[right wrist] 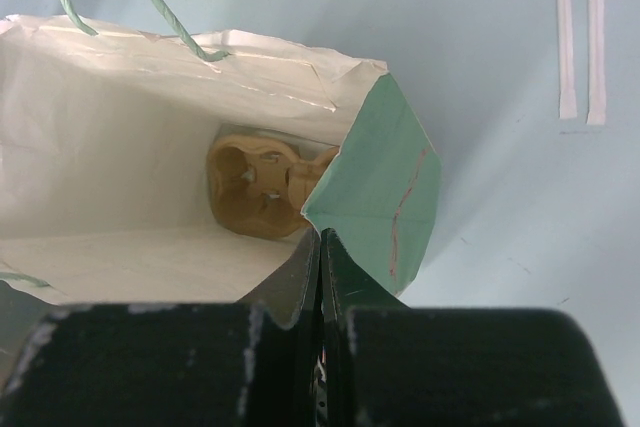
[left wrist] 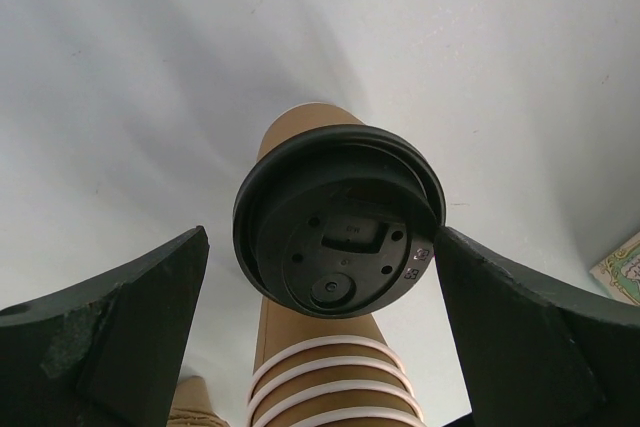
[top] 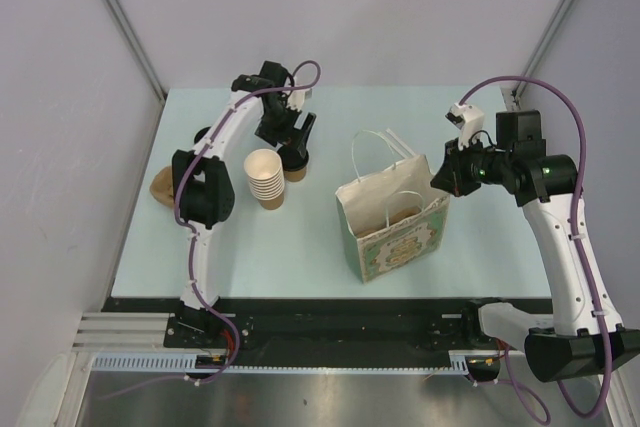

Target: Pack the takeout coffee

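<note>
The takeout coffee [left wrist: 340,222] is a brown paper cup with a black lid, standing on the table at the back left [top: 295,171]. My left gripper [left wrist: 320,247] hangs open right above it, one dark finger [left wrist: 120,337] on each side of the lid, not touching it [top: 289,139]. The white paper bag [top: 392,219] with green sides stands open mid-table. My right gripper [right wrist: 321,239] is shut on the bag's right rim [right wrist: 370,177] and holds the mouth open [top: 446,175]. A brown pulp carrier [right wrist: 255,187] lies on the bag's floor.
A stack of nested lidless brown cups [top: 265,179] stands just left of the coffee, close to my left fingers [left wrist: 335,377]. Two wrapped straws [right wrist: 580,32] lie on the table behind the bag. A brown paper object [top: 160,187] sits behind the left arm.
</note>
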Robot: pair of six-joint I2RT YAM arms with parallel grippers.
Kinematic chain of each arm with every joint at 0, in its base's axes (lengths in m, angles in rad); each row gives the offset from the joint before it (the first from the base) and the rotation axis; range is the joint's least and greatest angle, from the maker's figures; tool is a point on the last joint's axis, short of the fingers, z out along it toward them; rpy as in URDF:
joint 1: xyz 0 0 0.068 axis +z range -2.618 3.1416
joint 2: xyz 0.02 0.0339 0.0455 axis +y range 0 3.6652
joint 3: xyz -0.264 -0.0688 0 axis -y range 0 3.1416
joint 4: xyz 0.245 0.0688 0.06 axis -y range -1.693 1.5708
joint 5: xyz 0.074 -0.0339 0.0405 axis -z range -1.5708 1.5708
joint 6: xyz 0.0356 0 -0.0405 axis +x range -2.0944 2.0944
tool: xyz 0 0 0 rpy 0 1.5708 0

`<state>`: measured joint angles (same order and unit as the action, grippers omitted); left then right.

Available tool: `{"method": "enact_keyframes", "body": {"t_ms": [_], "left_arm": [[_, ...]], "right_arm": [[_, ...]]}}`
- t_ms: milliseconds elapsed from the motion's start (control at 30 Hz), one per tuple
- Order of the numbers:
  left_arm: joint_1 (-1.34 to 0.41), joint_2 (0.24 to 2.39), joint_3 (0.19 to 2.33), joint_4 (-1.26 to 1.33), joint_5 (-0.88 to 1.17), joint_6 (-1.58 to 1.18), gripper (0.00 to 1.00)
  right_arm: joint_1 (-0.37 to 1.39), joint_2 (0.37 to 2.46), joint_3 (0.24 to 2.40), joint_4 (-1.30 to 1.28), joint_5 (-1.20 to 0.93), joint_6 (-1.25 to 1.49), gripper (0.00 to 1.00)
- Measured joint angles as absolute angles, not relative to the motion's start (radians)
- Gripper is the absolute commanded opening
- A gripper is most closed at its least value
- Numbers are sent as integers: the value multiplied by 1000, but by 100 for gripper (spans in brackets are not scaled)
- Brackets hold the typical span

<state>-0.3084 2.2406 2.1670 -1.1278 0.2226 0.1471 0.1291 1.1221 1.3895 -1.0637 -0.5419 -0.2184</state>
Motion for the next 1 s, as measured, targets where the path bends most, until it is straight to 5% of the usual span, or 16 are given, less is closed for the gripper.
{"method": "enact_keyframes", "body": {"t_ms": [1000], "left_arm": [[-284, 2241, 2143, -1095, 276, 139, 99]], "right_arm": [[129, 1142, 1390, -1036, -551, -211, 0]]}}
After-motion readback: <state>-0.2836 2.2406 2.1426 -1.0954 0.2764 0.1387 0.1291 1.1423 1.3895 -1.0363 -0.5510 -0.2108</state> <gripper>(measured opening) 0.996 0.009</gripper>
